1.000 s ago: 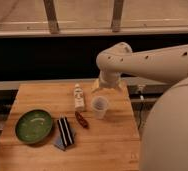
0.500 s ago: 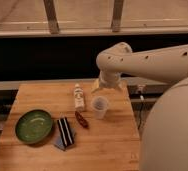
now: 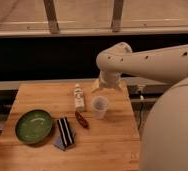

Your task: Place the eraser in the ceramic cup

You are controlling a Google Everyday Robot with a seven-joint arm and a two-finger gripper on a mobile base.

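Currently my fingers (image 3: 107,86) hang near the cup (image 3: 100,106), open; the eraser (image 3: 64,131) lies on the desk (image 3: 112,145), overlapping a sponge (image 3: 60,145). Risk: pinching the sponge too, or tipping the cup.

cream arm (image 3: 152,60), end effector (image 3: 108,86) at tip

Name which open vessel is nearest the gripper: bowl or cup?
The white ceramic cup: the gripper hangs just behind it in the camera view. The green bowl sits far off at the image's left, beyond the eraser.
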